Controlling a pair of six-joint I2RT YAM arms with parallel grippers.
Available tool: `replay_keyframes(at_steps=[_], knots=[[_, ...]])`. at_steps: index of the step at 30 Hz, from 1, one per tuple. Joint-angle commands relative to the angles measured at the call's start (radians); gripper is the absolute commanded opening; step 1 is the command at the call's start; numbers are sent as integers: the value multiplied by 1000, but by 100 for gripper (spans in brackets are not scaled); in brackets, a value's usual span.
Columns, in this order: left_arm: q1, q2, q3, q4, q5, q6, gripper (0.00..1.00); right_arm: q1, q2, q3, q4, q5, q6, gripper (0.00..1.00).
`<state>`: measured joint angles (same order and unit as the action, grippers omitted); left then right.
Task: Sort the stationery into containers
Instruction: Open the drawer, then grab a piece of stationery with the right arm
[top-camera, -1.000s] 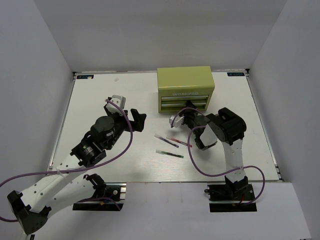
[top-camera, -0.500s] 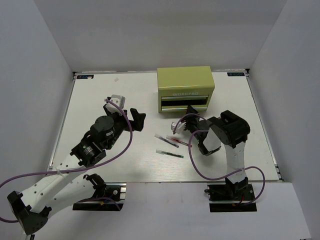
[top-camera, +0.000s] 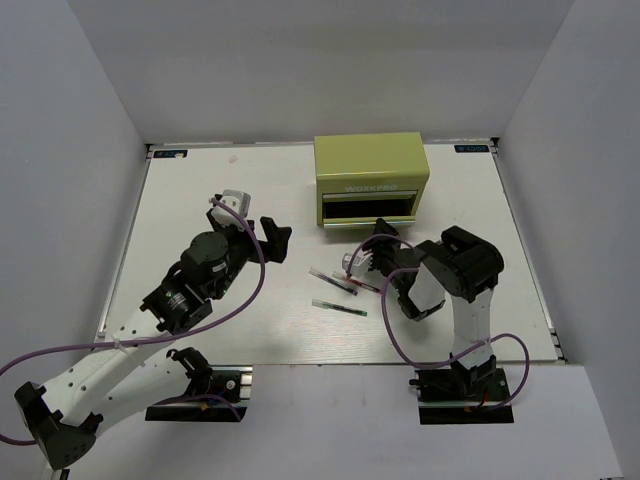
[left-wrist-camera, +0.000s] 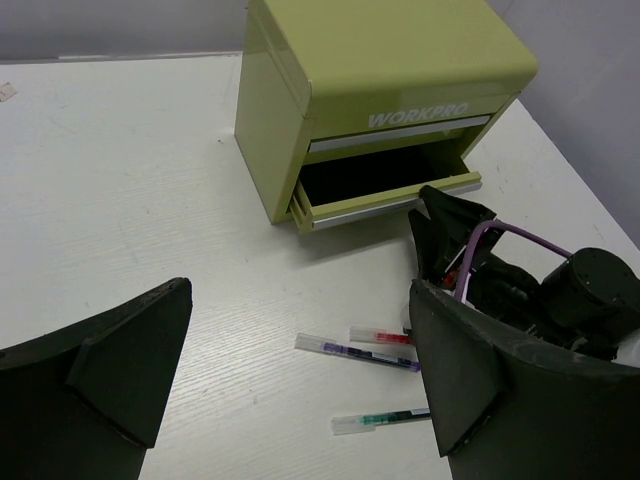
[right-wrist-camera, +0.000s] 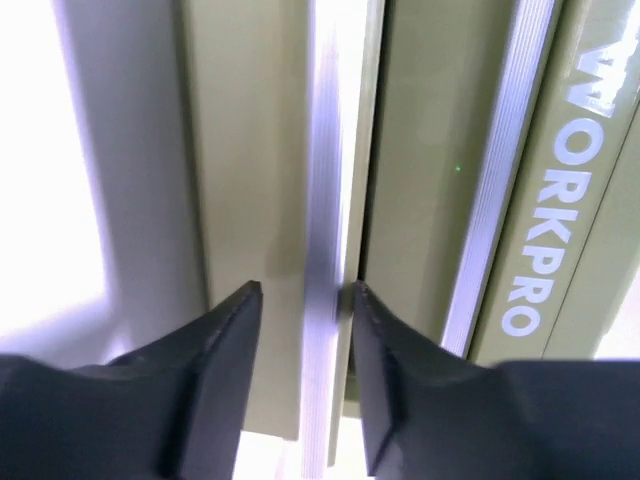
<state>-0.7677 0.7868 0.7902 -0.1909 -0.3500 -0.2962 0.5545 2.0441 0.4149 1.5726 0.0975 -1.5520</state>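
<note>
Pens (top-camera: 338, 307): three thin ones, dark, red and green, lying loose at frame centre.
Chest (top-camera: 370, 165): yellow-green, upper centre.
Drawer (left-wrist-camera: 385, 198): lower one pulled out, inside dark.
Right gripper (right-wrist-camera: 303, 290): letting go of drawer lip.
Left gripper (left-wrist-camera: 300, 292): fingers spread wide.

The tool chest (top-camera: 371, 160) stands at the desk's (top-camera: 200, 190) far edge. Its lower drawer (left-wrist-camera: 385, 192) is pulled out, and three pens (top-camera: 333, 281) lie on the desk just before it.

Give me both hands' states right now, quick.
Left hand: open, holding nothing.
Right hand: opening at the front edge of the open drawer.
</note>
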Motion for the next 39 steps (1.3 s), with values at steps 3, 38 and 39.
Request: replay_keyframes(at_steps=[3,38,39], knots=[[5,-3,-12,5,11,8,99,31,-33,-126,305,18,70,59],[5,6,-31,-5,80,35,12,119,-710,618,-2056,-424,1106,46],[5,6,-31,-5,80,35,13,125,-704,619,-2059,-423,1104,48]])
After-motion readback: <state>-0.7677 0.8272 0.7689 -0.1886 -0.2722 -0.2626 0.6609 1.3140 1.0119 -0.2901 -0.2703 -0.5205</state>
